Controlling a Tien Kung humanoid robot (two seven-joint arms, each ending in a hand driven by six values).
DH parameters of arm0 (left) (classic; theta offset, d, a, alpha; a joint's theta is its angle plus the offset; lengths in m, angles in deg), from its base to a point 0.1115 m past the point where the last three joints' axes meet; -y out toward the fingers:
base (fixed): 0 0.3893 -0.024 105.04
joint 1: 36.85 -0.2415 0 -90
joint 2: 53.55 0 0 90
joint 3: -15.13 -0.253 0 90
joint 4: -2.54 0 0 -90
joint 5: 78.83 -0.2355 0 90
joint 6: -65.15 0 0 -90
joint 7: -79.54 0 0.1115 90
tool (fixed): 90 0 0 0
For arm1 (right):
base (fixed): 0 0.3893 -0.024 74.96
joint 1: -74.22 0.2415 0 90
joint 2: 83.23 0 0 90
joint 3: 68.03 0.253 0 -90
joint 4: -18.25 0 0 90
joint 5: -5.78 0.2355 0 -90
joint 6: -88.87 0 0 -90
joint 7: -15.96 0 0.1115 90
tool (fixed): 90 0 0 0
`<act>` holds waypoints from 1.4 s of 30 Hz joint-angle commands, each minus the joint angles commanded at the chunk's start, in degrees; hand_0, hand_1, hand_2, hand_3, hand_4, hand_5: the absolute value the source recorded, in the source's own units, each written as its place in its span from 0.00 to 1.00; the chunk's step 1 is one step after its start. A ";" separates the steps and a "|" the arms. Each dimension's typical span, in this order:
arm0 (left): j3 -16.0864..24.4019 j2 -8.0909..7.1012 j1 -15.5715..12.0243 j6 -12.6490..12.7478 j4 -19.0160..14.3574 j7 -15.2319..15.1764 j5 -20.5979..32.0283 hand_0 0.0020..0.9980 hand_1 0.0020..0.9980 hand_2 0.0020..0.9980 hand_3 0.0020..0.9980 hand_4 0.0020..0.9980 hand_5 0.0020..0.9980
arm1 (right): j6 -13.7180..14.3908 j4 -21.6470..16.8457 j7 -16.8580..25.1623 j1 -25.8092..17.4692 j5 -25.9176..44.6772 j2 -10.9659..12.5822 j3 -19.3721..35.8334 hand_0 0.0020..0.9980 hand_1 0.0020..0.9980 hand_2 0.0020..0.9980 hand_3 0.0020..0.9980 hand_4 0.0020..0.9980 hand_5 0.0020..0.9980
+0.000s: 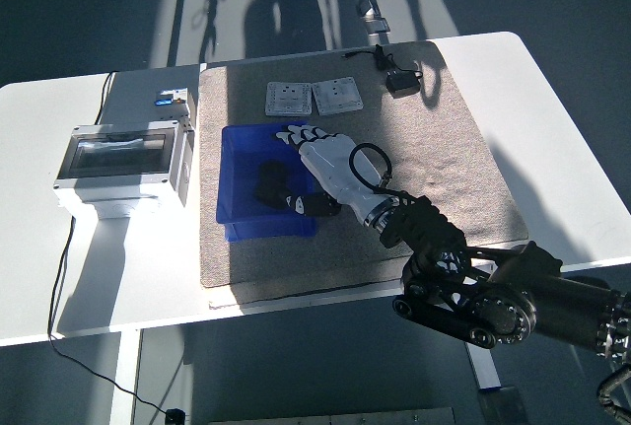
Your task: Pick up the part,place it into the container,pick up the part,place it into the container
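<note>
The blue container (233, 216) stands on the grey mat, left of its middle. Dark black parts (268, 180) lie on its floor, partly under my hand; I cannot tell them apart. My right hand (289, 171), white with black fingers, reaches over the container's right half from the lower right. Its fingers (292, 135) are spread and hold nothing. The left arm is out of view.
A grey electrical box (118, 154) with a clear lid stands left of the container. Two white square plates (286, 98) (337, 97) lie behind the container. A black adapter with cable (402, 80) lies at the mat's (444, 159) far edge.
</note>
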 joint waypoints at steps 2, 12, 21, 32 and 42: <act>0.03 -0.01 -0.01 -0.02 0.00 -0.01 -0.10 0.70 0.69 0.67 0.48 0.83 1.00 | 0.18 -0.04 -0.01 -0.37 0.02 0.18 0.97 0.67 0.96 0.98 1.00 0.80 0.29; -0.66 0.39 -0.54 0.32 0.00 -0.35 0.95 0.69 0.69 0.67 0.48 0.83 1.00 | 6.81 -4.31 10.24 -13.09 11.51 8.14 18.25 0.64 0.89 0.90 0.94 0.85 0.32; -1.65 1.17 -1.66 1.11 0.00 -0.39 3.82 0.69 0.69 0.67 0.47 0.83 1.00 | 6.81 -10.87 24.01 -29.01 22.69 14.01 35.61 0.75 0.77 0.79 0.79 0.89 0.39; 1.77 1.65 -1.64 -2.72 0.00 -0.51 -1.07 0.69 0.69 0.68 0.50 0.83 1.00 | 2.73 -13.38 36.61 -39.34 33.97 13.64 43.58 0.79 0.73 0.76 0.72 0.97 0.69; 1.84 1.50 -1.75 -3.84 0.00 -1.03 -1.35 0.70 0.69 0.69 0.55 0.84 1.00 | -4.07 -13.05 42.54 -40.62 47.25 12.91 42.95 0.81 0.71 0.74 0.70 1.00 0.73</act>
